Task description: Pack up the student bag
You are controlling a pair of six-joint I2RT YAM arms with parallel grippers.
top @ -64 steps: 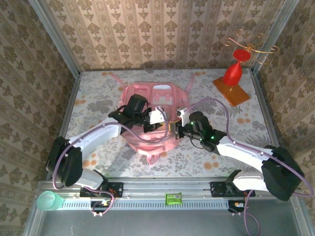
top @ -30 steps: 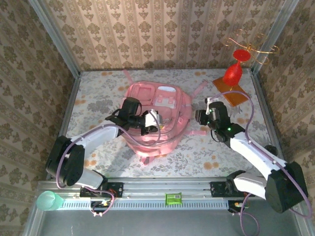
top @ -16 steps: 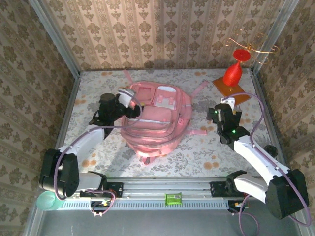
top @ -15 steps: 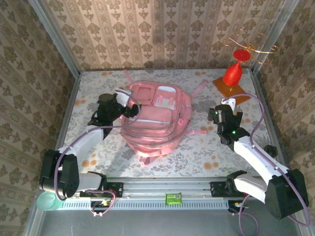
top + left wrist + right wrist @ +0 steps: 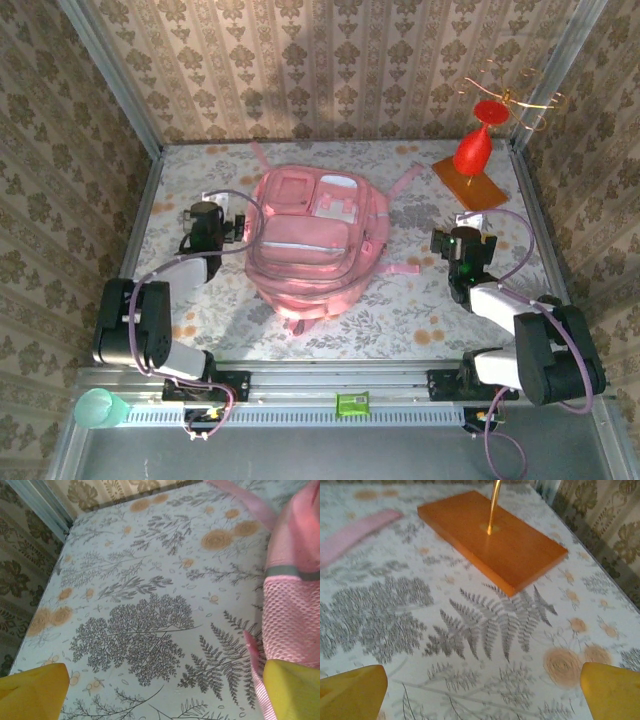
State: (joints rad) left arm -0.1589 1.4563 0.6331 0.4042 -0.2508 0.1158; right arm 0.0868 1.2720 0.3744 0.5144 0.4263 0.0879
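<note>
"Student bag (image 5: 310,235) lies flat at mid-table, pockets up, and you hold none of it. Your left gripper (image 5: 213,205) sits just off its 9 o'clock side; your right gripper (image 5: 466,232) stands well apart at its 3 o'clock."

"Your jaws are spread wide on both arms, with nothing between them. Your left wrist camera adds close detail: a pink mesh side pocket (image 5: 292,625) just beside your 3 o'clock finger (image 5: 292,690). I cannot tell whether they touch, and bare floral table (image 5: 135,605) fills the gap. Your right wrist camera gives you a wooden base (image 5: 492,537) at 12 o'clock with a gold rod rising from it, and a pink strap (image 5: 355,535) at 10 o'clock. From overhead you get what stands on that base: a red ornament (image 5: 473,150)."
</note>
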